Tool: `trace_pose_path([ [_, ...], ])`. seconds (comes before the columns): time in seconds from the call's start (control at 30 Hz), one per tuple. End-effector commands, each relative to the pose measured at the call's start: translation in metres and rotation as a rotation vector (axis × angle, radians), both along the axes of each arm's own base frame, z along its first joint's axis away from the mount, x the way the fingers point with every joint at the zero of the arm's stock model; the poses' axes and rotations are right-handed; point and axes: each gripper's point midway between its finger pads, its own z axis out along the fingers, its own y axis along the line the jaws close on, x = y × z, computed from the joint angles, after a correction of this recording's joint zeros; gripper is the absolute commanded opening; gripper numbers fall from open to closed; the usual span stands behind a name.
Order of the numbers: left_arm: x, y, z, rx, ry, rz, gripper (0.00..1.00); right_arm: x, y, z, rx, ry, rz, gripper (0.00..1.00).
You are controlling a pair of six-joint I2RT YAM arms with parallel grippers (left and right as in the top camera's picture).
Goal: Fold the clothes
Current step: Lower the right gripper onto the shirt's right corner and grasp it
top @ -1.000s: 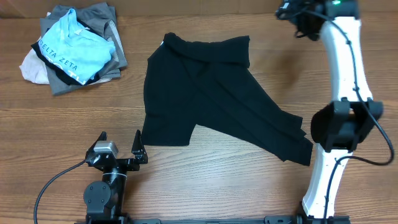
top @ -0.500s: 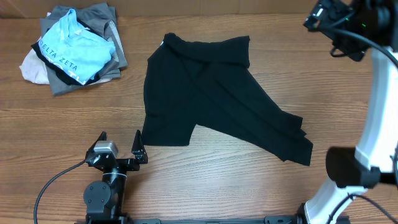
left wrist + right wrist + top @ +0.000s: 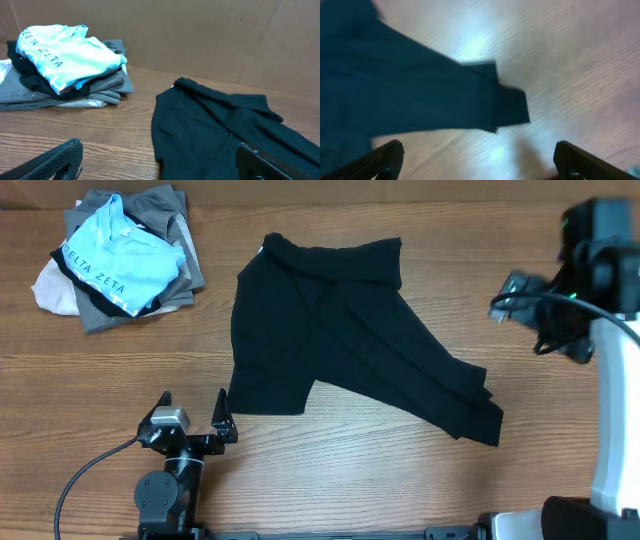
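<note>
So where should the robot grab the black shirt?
Probably the pointed lower-right corner of the black T-shirt, coming from the right side. It sticks out flat onto the table, away from the bunched middle, and the open right gripper hangs closest to it.

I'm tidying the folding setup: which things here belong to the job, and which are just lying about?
Job: black T-shirt, left gripper, right gripper.
Lying about: light blue shirt, grey and white folded garments under it.
</note>
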Motion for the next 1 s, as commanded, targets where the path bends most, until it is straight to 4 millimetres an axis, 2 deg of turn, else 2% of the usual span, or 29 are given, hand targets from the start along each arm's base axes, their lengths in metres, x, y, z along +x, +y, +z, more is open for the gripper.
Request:
trace_pose_path([
  [0.0, 0.0, -0.002, 0.0, 0.019, -0.005, -0.009, 1.0, -0.011, -0.005, -0.071, -0.027, 0.158, 0.04, 1.0],
  [0.1, 0.0, -0.002, 0.0, 0.019, -0.005, -0.009, 1.0, -0.016, -0.007, -0.123, -0.023, 0.219, 0.035, 1.0],
  [0.2, 0.0, -0.002, 0.0, 0.019, -0.005, -0.009, 1.0, -0.026, -0.009, -0.157, 0.017, 0.272, 0.01, 1.0],
  [0.27, 0.0, -0.002, 0.0, 0.019, -0.005, -0.009, 1.0, -0.03, -0.01, -0.172, 0.063, 0.28, -0.015, 1.0],
  [0.4, 0.0, -0.002, 0.0, 0.019, -0.005, -0.009, 1.0, -0.026, -0.01, -0.188, 0.167, 0.24, -0.06, 1.0],
  [0.5, 0.0, -0.002, 0.0, 0.019, -0.005, -0.009, 1.0, -0.017, -0.004, -0.193, 0.253, 0.188, -0.028, 0.99],
  [0.63, 0.0, -0.002, 0.0, 0.019, -0.005, -0.009, 1.0, -0.009, -0.007, -0.206, 0.26, 0.136, -0.031, 0.91],
  [0.83, 0.0, -0.002, 0.0, 0.019, -0.005, -0.009, 1.0, -0.016, -0.004, -0.223, 0.27, 0.138, -0.043, 0.91],
  [0.97, 0.0, -0.002, 0.0, 0.019, -0.005, -0.009, 1.0, -0.011, -0.005, -0.232, 0.262, 0.102, -0.039, 0.9],
])
